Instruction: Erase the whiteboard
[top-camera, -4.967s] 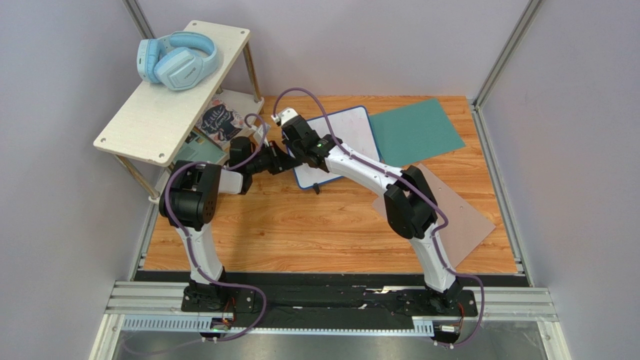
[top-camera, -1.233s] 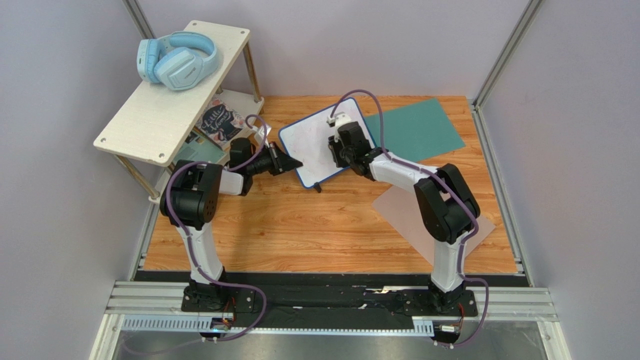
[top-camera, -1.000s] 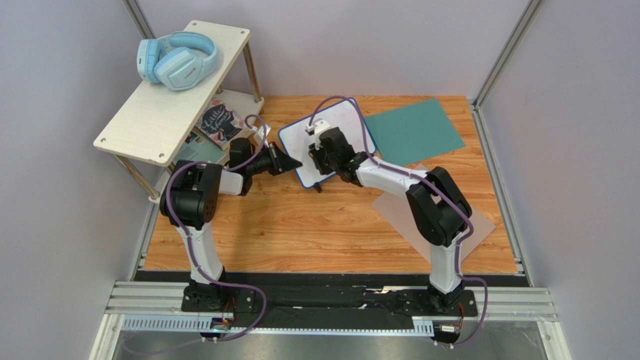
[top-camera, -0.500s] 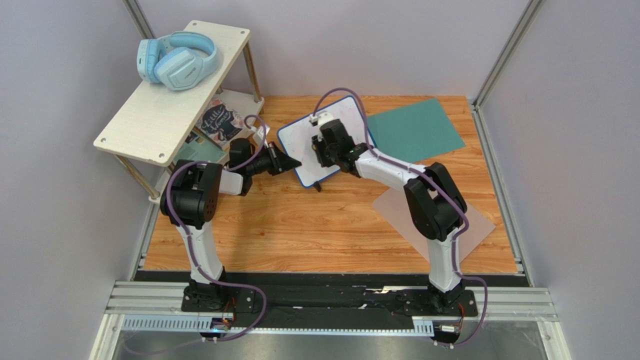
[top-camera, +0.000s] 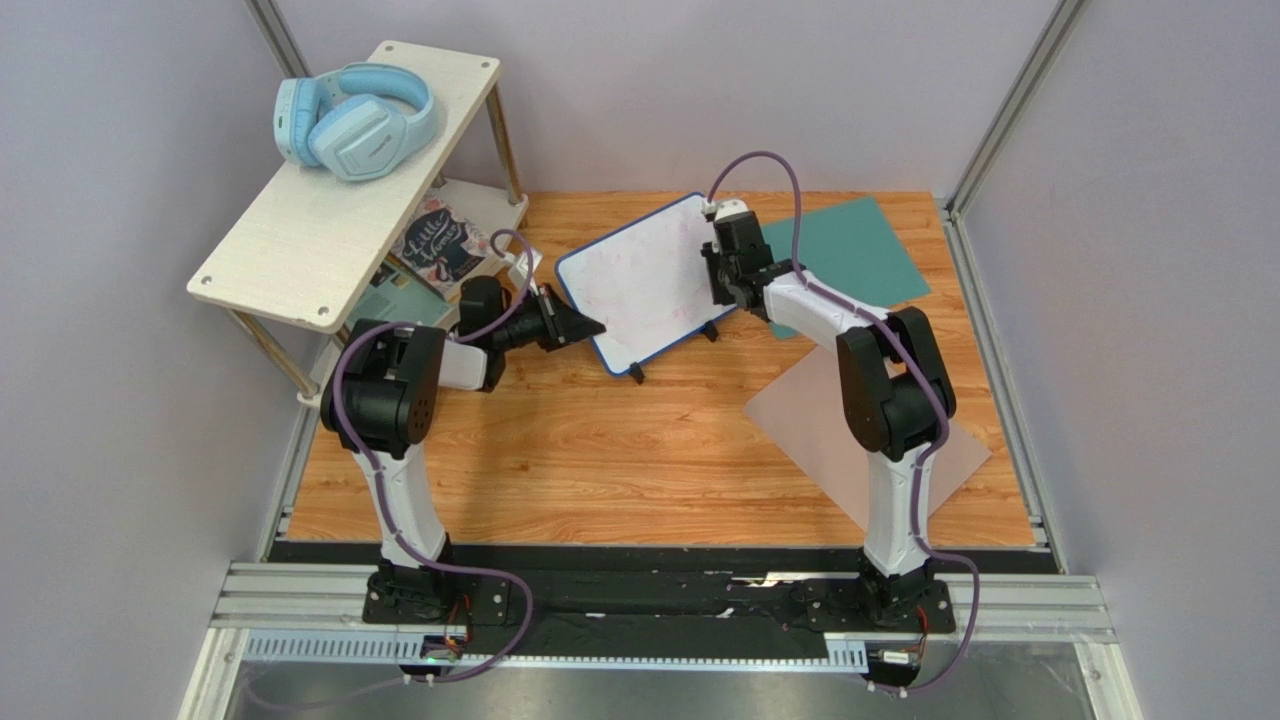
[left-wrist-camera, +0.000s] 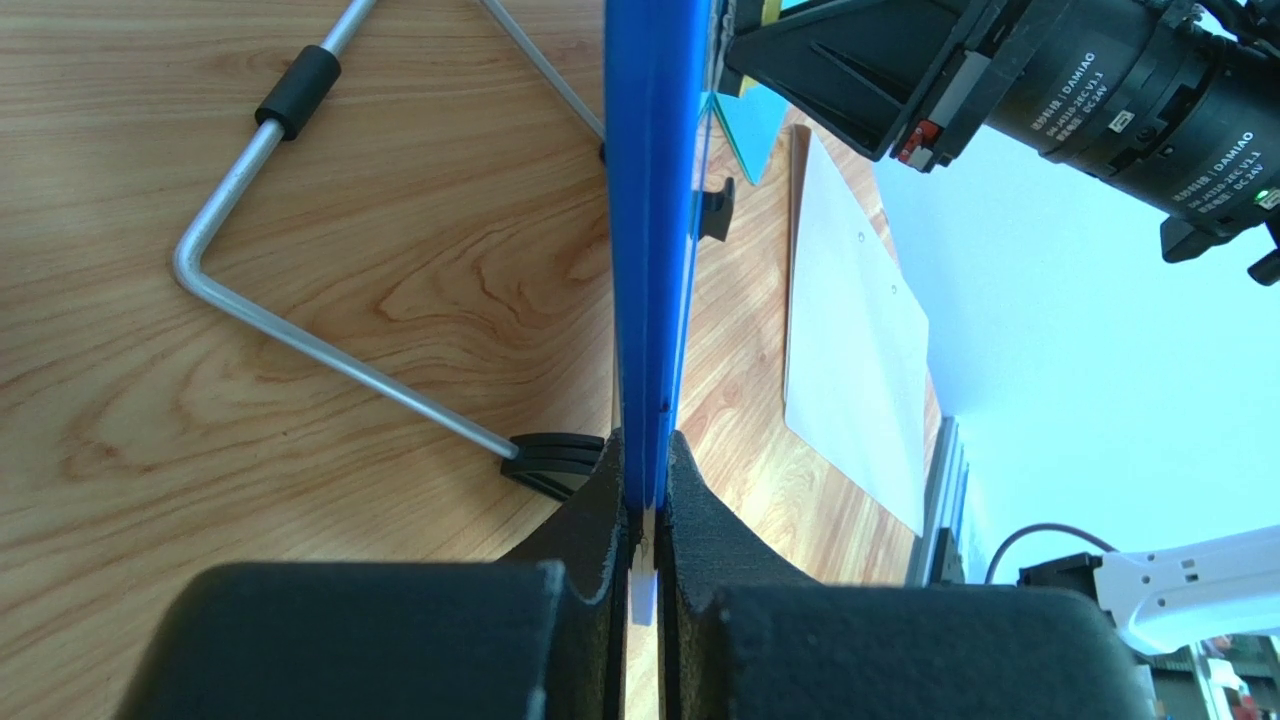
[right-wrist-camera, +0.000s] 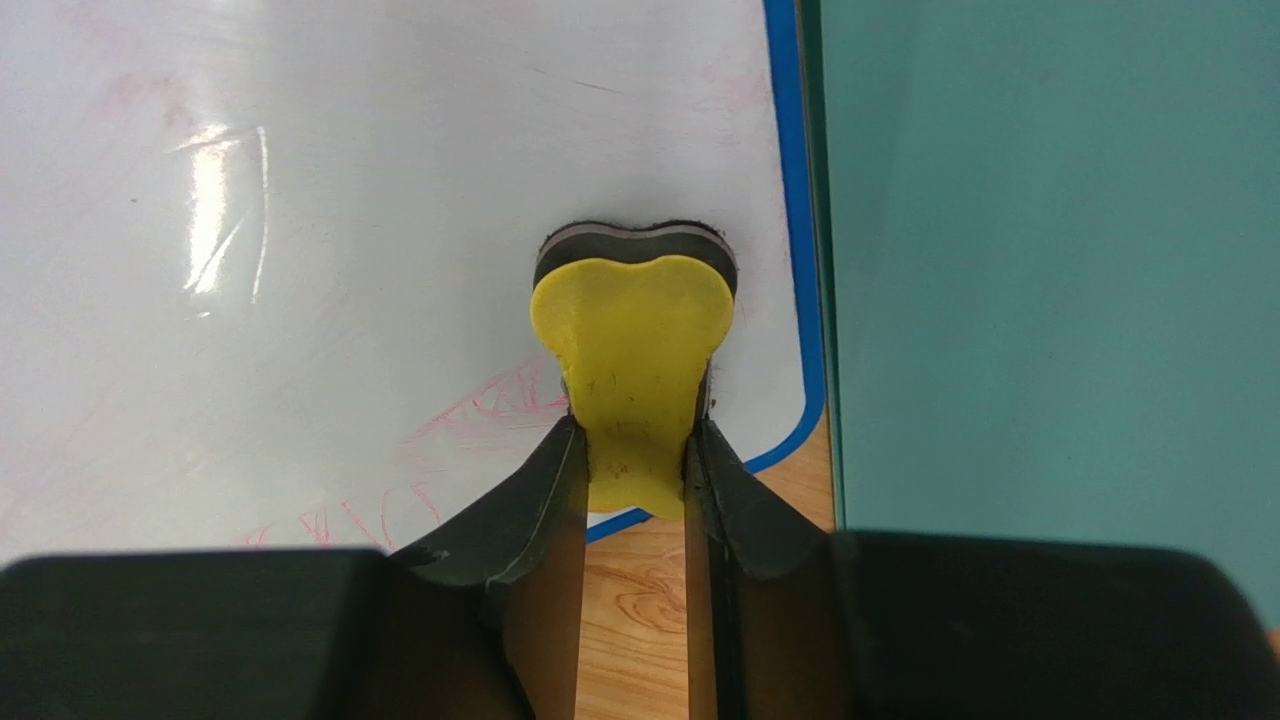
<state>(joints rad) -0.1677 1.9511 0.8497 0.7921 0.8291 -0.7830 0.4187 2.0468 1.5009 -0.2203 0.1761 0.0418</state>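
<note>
The whiteboard (top-camera: 646, 285), white with a blue frame, stands tilted at the back of the wooden table. My left gripper (top-camera: 589, 327) is shut on its left edge; in the left wrist view the blue frame (left-wrist-camera: 657, 225) runs straight into the closed left gripper (left-wrist-camera: 643, 480). My right gripper (top-camera: 721, 282) is at the board's right edge, shut on a yellow eraser (right-wrist-camera: 631, 360) pressed against the white surface (right-wrist-camera: 376, 195) beside the blue frame. Faint pink scribbles (right-wrist-camera: 481, 405) show just left of the right gripper (right-wrist-camera: 631, 465).
A teal sheet (top-camera: 842, 248) lies right of the board, and a grey-brown sheet (top-camera: 947, 450) under the right arm. A tilted shelf (top-camera: 346, 195) with blue headphones (top-camera: 353, 120) stands at the back left, a booklet (top-camera: 436, 240) beneath it. The board's wire stand (left-wrist-camera: 301, 338) rests on the wood.
The right gripper has swept the eraser across the board from its left part to its right edge. The left gripper has kept its hold on the board's edge.
</note>
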